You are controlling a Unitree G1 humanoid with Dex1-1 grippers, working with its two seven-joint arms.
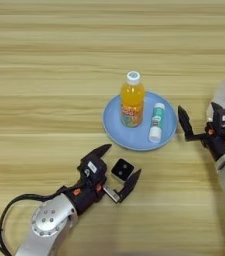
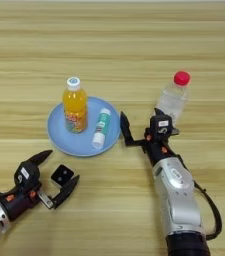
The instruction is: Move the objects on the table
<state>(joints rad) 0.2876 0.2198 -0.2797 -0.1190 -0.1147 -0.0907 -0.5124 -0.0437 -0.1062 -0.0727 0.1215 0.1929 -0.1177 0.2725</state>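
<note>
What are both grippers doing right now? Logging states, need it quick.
Left gripper: open, fingers either side of the black cube, not gripping.
Right gripper: open, holding nothing, between plate and clear bottle.

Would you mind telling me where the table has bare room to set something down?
The table is bare across the whole far half beyond the orange-juice bottle and left of the plate. It is crowded near the plate: the left gripper straddles the black cube, and the right gripper stands between the plate and the clear bottle.
</note>
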